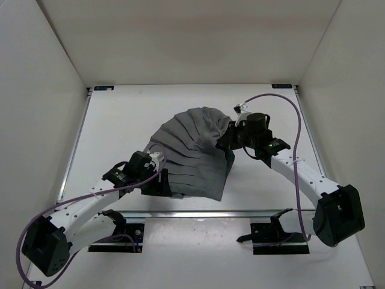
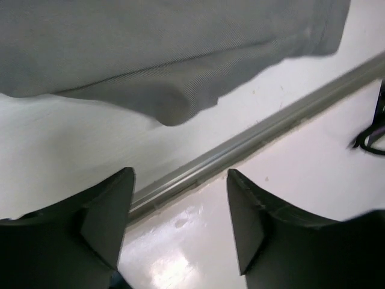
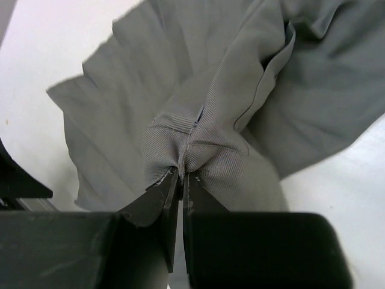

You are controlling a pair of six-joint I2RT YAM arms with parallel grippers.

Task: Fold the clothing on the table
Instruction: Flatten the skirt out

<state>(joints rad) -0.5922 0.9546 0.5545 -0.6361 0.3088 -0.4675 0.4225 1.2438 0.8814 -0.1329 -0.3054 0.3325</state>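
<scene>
Right claw (image 3: 180, 176) closed on a pinch of the dark grey pleated fabric garment (image 3: 198, 90); left claw (image 2: 180, 174) open, nothing in it.

Right wrist view: the two black fingers meet at lower centre of frame, with a bunched ridge of cloth squeezed between the tips. The rest of the cloth fans away toward the top and right. Top view: this claw sits at the garment's upper right edge, just right of frame centre. The pleats spread down and left over the flat white bench (image 1: 120, 120). Left wrist view: fingers stand apart at the bottom of frame, hem across the top, clear of the tips. A thin metal rail (image 2: 252, 141) runs diagonally between hem and fingers.
</scene>
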